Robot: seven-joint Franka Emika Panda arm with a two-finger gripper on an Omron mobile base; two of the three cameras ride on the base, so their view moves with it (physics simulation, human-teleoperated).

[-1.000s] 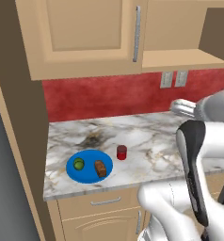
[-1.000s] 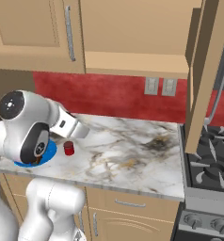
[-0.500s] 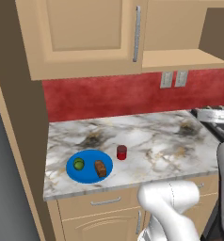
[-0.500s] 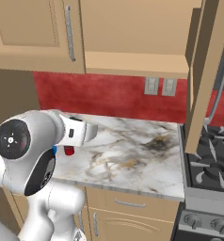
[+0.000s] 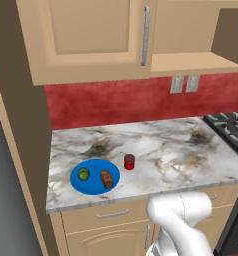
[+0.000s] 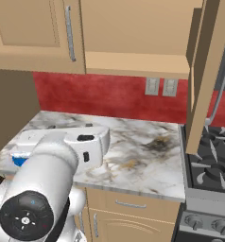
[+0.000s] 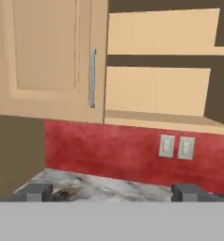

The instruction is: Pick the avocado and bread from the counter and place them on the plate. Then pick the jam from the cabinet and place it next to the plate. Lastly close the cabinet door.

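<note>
- We see the counter (image 5: pixel 156 150), a white and grey marble slab with brownish veins, running below a red backsplash (image 5: pixel 141 100).
- Near the counter's left front lies the plate (image 5: pixel 93 185), a flat bright blue disc.
- On the plate's left half sits the avocado (image 5: pixel 83 174), a small round green ball with no long axis we can name.
- On the plate's right half lies the bread (image 5: pixel 107 179), a dark brown oblong chunk. Its long axis runs roughly from the counter's front edge toward the backsplash, tilted slightly.
- Just beside the plate, off its right rim, the jam (image 5: pixel 129 161) stands upright on the marble, a small dark red jar with its lid on top.
- Above, the cabinet (image 7: pixel 156 89) is open on its right side, with a plain beige shelf and back wall in the hand view.
- The cabinet door (image 7: pixel 48 56) shows to the left, its tall tan panel facing us, with the long grey bar handle (image 7: pixel 92 77) standing vertical.
- Our gripper (image 7: pixel 113 192) shows as two small dark fingertips (image 7: pixel 38 192) at the bottom of the hand view, set wide apart with nothing between them, so the claw is released.
- The claw points toward the backsplash and the two wall outlets (image 7: pixel 177 147). In the right base view a sliver of the blue plate sits just left of the arm's white body.
- A stove (image 6: pixel 211 165) with dark grates stands at the counter's right end.
</note>
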